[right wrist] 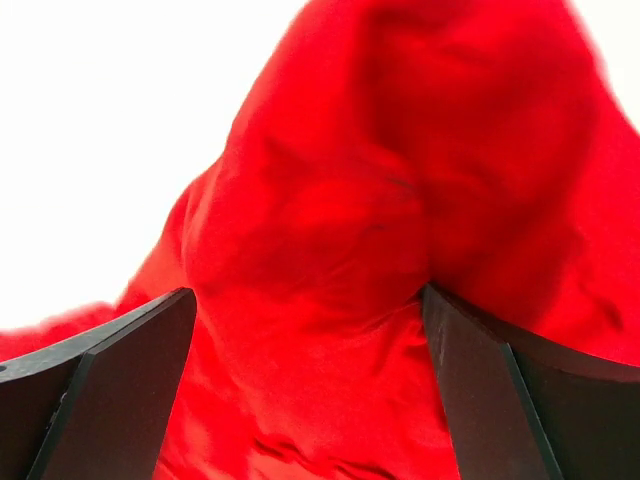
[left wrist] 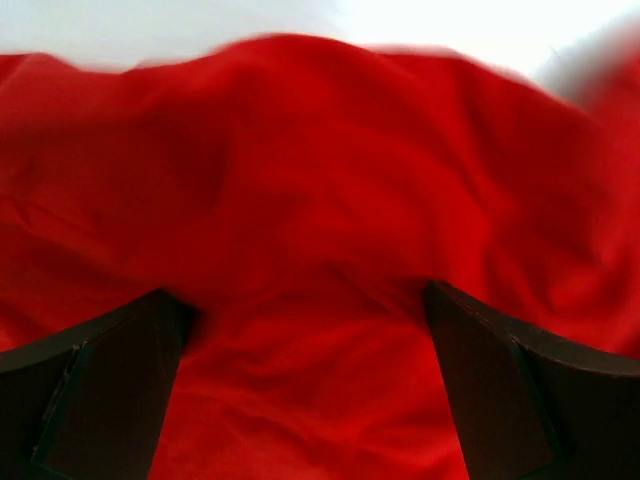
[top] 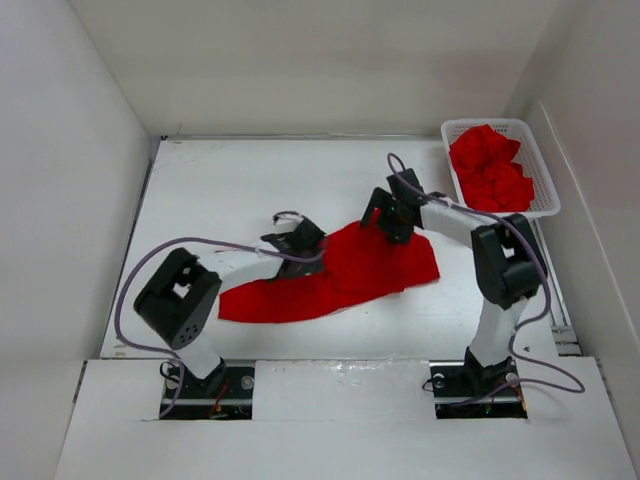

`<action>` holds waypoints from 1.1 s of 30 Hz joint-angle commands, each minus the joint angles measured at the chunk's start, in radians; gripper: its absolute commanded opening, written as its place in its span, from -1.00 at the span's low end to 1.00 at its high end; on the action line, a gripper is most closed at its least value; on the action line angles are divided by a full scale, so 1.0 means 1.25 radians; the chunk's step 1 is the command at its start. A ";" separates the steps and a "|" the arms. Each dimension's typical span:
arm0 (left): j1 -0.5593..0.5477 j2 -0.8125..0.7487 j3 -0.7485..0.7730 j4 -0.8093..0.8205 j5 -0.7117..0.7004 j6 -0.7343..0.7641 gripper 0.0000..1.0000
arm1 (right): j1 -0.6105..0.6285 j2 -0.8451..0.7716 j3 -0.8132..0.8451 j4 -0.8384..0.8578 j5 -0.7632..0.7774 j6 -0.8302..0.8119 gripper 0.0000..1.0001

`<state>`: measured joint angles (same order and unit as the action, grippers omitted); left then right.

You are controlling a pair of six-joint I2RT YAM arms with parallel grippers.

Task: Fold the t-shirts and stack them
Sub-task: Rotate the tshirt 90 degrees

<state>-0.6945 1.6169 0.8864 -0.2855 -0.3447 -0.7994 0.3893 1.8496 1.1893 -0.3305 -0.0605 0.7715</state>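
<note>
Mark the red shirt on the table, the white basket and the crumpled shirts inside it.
red shirt on the table (top: 340, 280): top external view, middle of the cloth.
white basket (top: 541, 172): top external view, right wall.
crumpled shirts (top: 490, 170): top external view, centre of the pile.

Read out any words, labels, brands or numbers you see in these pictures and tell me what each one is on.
None: no text can be read in any view. The red shirt on the table, the shirts and the white basket holding them are all plain.
</note>
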 commanded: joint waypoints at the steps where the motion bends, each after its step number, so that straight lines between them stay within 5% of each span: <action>1: -0.189 0.130 0.066 -0.142 0.165 -0.093 0.99 | -0.006 0.125 0.152 -0.080 0.069 -0.033 1.00; 6: -0.347 0.275 0.283 -0.355 0.145 -0.135 0.99 | -0.006 0.301 0.421 -0.172 0.096 -0.033 1.00; 11: -0.348 0.154 0.258 -0.339 0.164 -0.153 0.99 | -0.013 0.380 0.592 -0.226 0.107 -0.013 1.00; 19: -0.340 -0.015 0.333 -0.327 0.109 -0.100 0.99 | 0.005 0.228 0.540 -0.181 0.144 -0.087 1.00; 24: -0.209 -0.129 0.238 -0.208 0.204 -0.027 0.99 | 0.021 0.104 0.456 -0.174 0.180 -0.087 1.00; 28: -0.004 -0.297 0.107 -0.105 0.260 0.022 0.99 | 0.039 0.008 0.351 -0.174 0.241 -0.065 1.00; 33: 0.237 -0.360 0.081 -0.114 0.254 0.068 0.99 | 0.101 -0.060 0.197 -0.234 0.321 0.030 1.00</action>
<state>-0.4759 1.2083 0.9977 -0.4603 -0.0536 -0.7803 0.4648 1.7782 1.5215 -0.5694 0.2497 0.7311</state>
